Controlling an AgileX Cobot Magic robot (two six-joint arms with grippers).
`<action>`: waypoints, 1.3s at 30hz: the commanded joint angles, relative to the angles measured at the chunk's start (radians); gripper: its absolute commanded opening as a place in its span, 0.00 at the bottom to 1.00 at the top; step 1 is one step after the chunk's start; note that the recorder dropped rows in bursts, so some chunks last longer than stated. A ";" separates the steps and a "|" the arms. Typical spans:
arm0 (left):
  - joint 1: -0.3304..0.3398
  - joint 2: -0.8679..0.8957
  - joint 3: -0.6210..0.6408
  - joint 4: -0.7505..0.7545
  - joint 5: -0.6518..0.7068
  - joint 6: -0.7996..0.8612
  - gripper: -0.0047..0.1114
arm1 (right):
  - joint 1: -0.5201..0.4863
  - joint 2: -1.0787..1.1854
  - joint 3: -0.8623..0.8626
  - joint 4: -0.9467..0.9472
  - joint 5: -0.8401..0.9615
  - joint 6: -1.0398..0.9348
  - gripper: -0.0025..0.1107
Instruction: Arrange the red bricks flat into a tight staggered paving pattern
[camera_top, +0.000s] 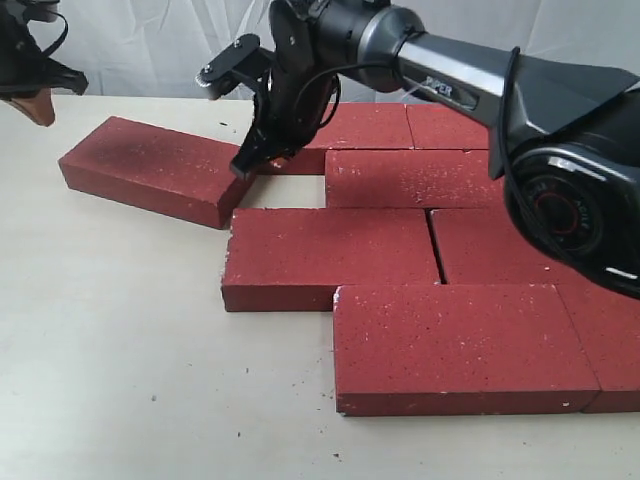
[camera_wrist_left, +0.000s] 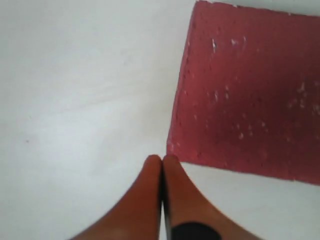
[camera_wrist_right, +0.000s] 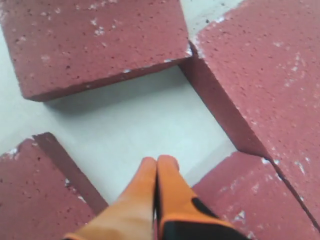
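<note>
The exterior view is the only one that gives the whole layout. Most of the red bricks (camera_top: 455, 340) lie flat on the table (camera_top: 120, 350) in staggered rows on the right. Their long axes run left to right across that view, with the joints offset row to row. One loose brick (camera_top: 150, 170) also lies flat, off to the left, but skewed: its long axis runs from back-left to front-right. Its near end just about meets the corner of the second row from the front. A bare pocket of table sits between it and the laid rows.

The right gripper (camera_top: 248, 160) hangs over that pocket, reaching across the middle. From outside you can't read its jaws, but the right wrist view can: the orange fingertips (camera_wrist_right: 145, 172) are pressed together with nothing between them, and brick edges ring the bare patch.

The left gripper (camera_top: 38, 100) is up in the far left corner, partly cut off by the frame. Its own wrist view shows the fingertips (camera_wrist_left: 147, 172) closed tip to tip, empty, above the table just beside the end of a brick (surely the loose brick (camera_wrist_left: 250, 90), the only one on that side).
</note>
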 joint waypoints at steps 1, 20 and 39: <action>0.000 -0.112 0.190 -0.038 0.004 0.032 0.04 | -0.032 -0.020 -0.002 -0.008 0.039 -0.009 0.01; 0.008 -0.050 0.432 -0.094 -0.677 -0.006 0.04 | -0.042 0.076 -0.002 0.068 -0.096 -0.035 0.01; 0.006 -0.046 0.432 -0.133 -0.548 0.007 0.04 | -0.038 0.136 -0.002 0.389 -0.287 -0.147 0.01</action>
